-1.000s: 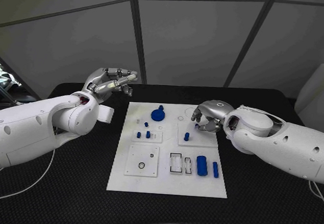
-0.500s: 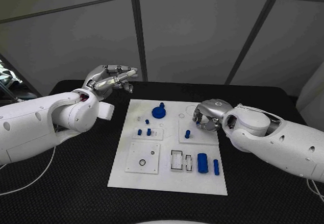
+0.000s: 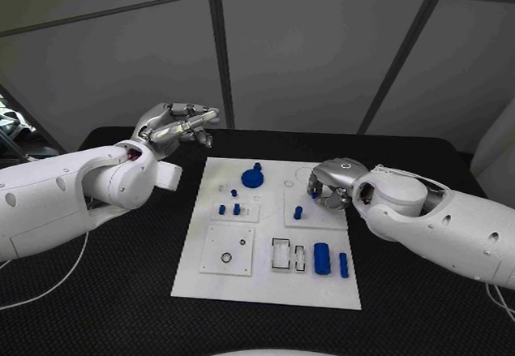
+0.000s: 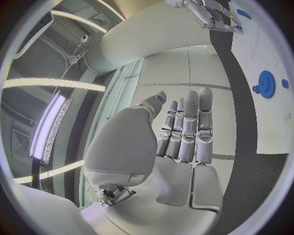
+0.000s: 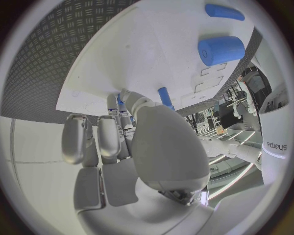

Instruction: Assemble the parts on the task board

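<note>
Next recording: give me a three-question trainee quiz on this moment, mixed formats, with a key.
1. True or false: the left silver hand is raised beyond the far-left corner of the white task board, holding nothing.
2. Which hand is over the board's right side, near the small upright blue peg? A) left B) right
3. Fill in: the thick blue cylinder lies beside a thinner blue ____, towards the board's near-right corner.

Key: 1 true; 2 B; 3 rod.
</note>
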Controlling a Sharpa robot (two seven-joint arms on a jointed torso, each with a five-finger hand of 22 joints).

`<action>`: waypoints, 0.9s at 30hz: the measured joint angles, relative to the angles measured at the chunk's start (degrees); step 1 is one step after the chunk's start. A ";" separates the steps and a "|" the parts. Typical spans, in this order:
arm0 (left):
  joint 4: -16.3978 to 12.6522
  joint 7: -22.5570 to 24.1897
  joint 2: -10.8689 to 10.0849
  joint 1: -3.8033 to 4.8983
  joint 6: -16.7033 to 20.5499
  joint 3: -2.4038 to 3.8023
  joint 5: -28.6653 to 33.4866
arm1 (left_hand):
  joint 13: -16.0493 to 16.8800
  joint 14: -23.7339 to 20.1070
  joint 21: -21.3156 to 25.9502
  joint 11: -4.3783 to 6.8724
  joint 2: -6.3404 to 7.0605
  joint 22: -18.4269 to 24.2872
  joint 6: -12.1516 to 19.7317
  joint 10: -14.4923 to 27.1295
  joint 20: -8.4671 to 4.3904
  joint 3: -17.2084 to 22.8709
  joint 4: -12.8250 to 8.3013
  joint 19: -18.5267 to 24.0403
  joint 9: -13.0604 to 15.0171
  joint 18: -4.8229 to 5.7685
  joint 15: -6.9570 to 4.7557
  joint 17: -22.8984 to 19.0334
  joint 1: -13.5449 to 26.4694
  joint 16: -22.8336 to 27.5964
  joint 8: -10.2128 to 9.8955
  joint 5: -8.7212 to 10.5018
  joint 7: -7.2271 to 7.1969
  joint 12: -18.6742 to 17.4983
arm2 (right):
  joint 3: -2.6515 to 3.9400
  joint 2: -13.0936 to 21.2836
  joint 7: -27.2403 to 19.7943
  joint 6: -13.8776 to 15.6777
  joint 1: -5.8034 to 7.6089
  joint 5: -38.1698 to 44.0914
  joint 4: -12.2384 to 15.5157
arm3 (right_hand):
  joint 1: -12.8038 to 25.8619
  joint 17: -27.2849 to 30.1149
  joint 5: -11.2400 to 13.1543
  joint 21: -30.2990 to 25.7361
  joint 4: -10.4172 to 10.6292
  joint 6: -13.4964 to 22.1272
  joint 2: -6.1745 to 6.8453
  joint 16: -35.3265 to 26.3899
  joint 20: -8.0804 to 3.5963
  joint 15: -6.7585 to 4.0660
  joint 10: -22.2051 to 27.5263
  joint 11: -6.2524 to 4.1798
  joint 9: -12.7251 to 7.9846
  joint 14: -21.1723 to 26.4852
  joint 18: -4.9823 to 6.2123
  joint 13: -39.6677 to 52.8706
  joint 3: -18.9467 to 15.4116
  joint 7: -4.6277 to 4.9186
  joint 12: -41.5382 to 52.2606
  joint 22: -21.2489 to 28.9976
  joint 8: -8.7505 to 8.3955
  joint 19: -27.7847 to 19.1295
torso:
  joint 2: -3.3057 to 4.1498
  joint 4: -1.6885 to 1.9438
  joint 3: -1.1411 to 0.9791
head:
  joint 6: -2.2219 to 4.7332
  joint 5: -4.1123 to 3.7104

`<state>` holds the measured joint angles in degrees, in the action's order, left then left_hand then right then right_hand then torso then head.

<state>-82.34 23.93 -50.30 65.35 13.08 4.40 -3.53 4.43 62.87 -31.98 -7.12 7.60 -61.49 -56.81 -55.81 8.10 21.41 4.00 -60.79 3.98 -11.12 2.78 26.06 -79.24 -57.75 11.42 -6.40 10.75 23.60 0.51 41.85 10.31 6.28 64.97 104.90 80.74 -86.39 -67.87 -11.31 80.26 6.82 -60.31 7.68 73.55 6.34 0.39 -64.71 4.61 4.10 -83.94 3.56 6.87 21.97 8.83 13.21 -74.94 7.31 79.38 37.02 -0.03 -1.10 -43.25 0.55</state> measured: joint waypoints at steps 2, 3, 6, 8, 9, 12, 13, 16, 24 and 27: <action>0.00 -0.06 0.02 0.00 0.00 0.00 0.02 | 0.00 -0.32 0.49 0.03 0.00 0.23 0.00 0.24 0.21 -0.24 0.10 0.21 0.00 -0.01 -0.12 -0.24 0.00 0.18 0.23 0.00 0.00 0.13 | 0.02 -0.05 0.01 -0.14 0.03 0.08 -0.07 | 0.00 0.00 0.00 0.16 -0.27 -0.34 0.00 0.00 -0.09 0.00 -0.42 0.06 -0.01 0.00 0.01 -0.11 0.55 0.05 0.00 0.00 0.00 0.32 | 0.00 0.00 0.01 | -0.01 -0.04; 0.00 -0.09 0.04 0.00 0.00 0.00 0.03 | 0.00 -0.32 0.55 0.00 0.00 0.29 0.00 0.41 0.21 -0.24 0.10 0.21 0.00 -0.01 -0.12 -0.30 0.00 0.18 0.23 0.00 0.00 0.12 | 0.02 -0.12 0.03 -0.17 0.04 0.13 -0.14 | 0.00 0.00 0.00 0.26 -0.52 -0.47 0.00 0.00 0.00 0.00 -0.62 0.00 -0.01 0.00 0.01 -0.12 0.80 -0.08 -0.20 0.00 0.00 0.40 | 0.00 0.00 0.01 | -0.03 -0.04; 0.01 -0.15 0.04 -0.01 0.01 0.00 0.04 | 0.00 -0.32 0.55 0.01 0.00 0.35 0.20 0.41 0.21 -0.24 0.10 0.21 0.00 -0.01 -0.12 -0.37 0.00 0.18 0.22 0.00 0.21 0.12 | 0.04 -0.26 0.09 -0.15 0.04 0.26 -0.29 | -0.03 -0.08 0.57 0.78 -1.55 -1.47 -0.03 0.28 -0.31 -0.32 -1.50 -0.21 0.10 -0.09 0.01 -0.21 1.83 -0.28 -0.22 0.00 -0.01 0.71 | -0.01 0.01 0.01 | -0.04 -0.05; 0.02 -0.19 0.04 -0.01 0.01 0.00 0.05 | 0.00 -0.52 0.55 0.01 0.00 0.36 0.21 0.41 0.21 -0.24 0.10 0.21 0.00 -0.01 0.08 -0.38 0.00 0.17 0.23 0.00 0.20 0.13 | 0.04 -0.36 0.16 0.00 0.02 0.40 -0.43 | -0.47 -0.02 1.20 1.35 -2.10 -2.20 -0.49 0.28 -0.39 -0.41 -2.17 -0.52 0.17 0.01 0.01 -0.27 2.67 -0.40 -0.23 0.00 0.05 1.39 | -0.01 0.00 0.01 | -0.04 -0.05; 0.02 -0.20 0.04 -0.01 0.01 0.00 0.06 | 0.00 -0.52 0.55 0.01 0.00 0.41 0.21 0.41 0.22 -0.24 0.10 0.21 0.00 -0.01 0.08 -0.42 0.00 0.17 0.22 0.00 0.20 0.12 | 0.04 -0.39 0.18 0.12 -0.01 0.45 -0.47 | -0.47 0.06 1.21 1.38 -2.38 -2.37 -0.50 0.28 -0.53 -0.41 -2.46 -0.42 0.18 0.01 0.01 -0.29 2.95 -0.57 -0.23 0.01 0.20 1.52 | -0.01 0.00 0.02 | -0.04 -0.05; 0.03 -0.25 0.08 -0.01 0.01 0.00 0.07 | 0.00 -0.52 0.55 0.01 0.00 0.41 0.20 0.41 0.21 -0.24 0.10 0.21 0.00 -0.01 0.08 -0.43 0.00 0.24 0.22 0.00 0.20 0.15 | 0.02 -0.46 0.24 0.64 -0.17 0.63 -0.52 | -0.07 0.50 1.24 2.18 -3.11 -2.84 -0.90 0.28 -0.50 -0.45 -2.97 -0.52 0.22 -0.03 0.00 -0.29 3.68 -0.54 -0.23 0.01 0.24 2.16 | -0.03 0.00 0.02 | -0.04 -0.05; 0.03 -0.27 0.10 -0.01 0.01 -0.01 0.07 | 0.00 -0.52 0.55 0.01 -0.15 0.43 0.20 0.41 0.21 -0.24 0.10 0.21 0.00 -0.01 0.08 -0.45 -0.15 0.39 0.22 0.00 0.20 0.36 | 0.00 -0.46 0.25 0.83 -0.22 0.68 -0.52 | 0.07 0.59 1.26 2.24 -3.18 -2.96 -1.04 0.28 -0.50 -0.61 -2.97 -0.52 0.22 -0.19 0.00 -0.30 3.74 -0.59 -0.23 0.01 0.23 2.15 | -0.04 0.00 0.02 | -0.04 -0.05; 0.06 -0.31 0.13 -0.01 0.01 -0.01 0.08 | 0.00 -0.52 0.55 0.01 -0.18 0.46 0.20 0.41 0.21 -0.24 0.10 0.21 0.00 -0.01 0.08 -0.49 -0.18 0.38 0.22 0.00 0.20 0.36 | -0.06 -0.36 0.30 1.47 -0.35 0.81 -0.39 | 0.34 0.73 1.33 2.48 -3.41 -2.97 -1.33 0.28 -0.71 -0.61 -3.20 -0.74 0.22 -0.19 0.00 -0.29 3.97 -0.59 -0.23 0.01 0.21 2.36 | -0.07 0.00 0.02 | -0.03 -0.02; 0.25 -0.42 0.20 -0.01 0.01 -0.01 0.11 | 0.00 -0.66 1.00 0.02 -0.23 0.59 0.20 0.41 0.21 -0.40 -0.06 0.21 0.00 -0.01 -0.05 -0.63 -0.24 0.38 0.38 0.00 0.20 0.36 | -0.07 0.86 0.35 3.56 -0.44 0.88 1.42 | 0.69 0.82 1.36 2.70 -3.60 -3.38 -1.60 0.28 -0.62 -0.61 -3.48 -0.62 0.25 -0.19 0.00 -0.25 4.16 -0.63 -0.57 0.02 0.10 2.52 | -0.10 -0.06 0.02 | 0.21 0.05; 0.34 -0.46 0.22 -0.02 0.02 -0.01 0.12 | 0.00 -0.72 1.00 0.02 -0.23 0.67 0.20 0.41 0.21 -0.44 -0.02 0.21 0.00 0.00 -0.11 -0.69 -0.24 0.38 0.43 0.00 0.20 0.36 | -0.03 1.55 0.36 4.43 -0.44 0.83 2.46 | 1.46 0.82 1.36 2.71 -3.60 -3.38 -1.43 0.28 -0.71 -0.60 -3.49 -0.62 0.23 -0.19 0.00 -0.23 4.16 -0.63 -0.78 0.01 -0.03 2.77 | -0.10 -0.06 0.02 | 0.30 0.05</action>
<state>-81.99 23.47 -50.08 65.33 13.10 4.39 -3.41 4.43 62.14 -30.98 -7.10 7.37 -60.82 -56.61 -55.40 8.31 20.98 3.98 -60.57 3.98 -11.12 2.67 25.37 -79.48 -57.37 11.85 -6.40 10.96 23.96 0.49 43.40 10.67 10.71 64.53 105.72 83.20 -84.93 -67.05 -9.94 82.98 3.21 -63.69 6.25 73.83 5.63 -0.22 -68.20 3.98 4.33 -84.13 3.56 6.65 26.13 8.20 12.43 -74.93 7.27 82.15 36.92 -0.09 -1.08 -42.95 0.60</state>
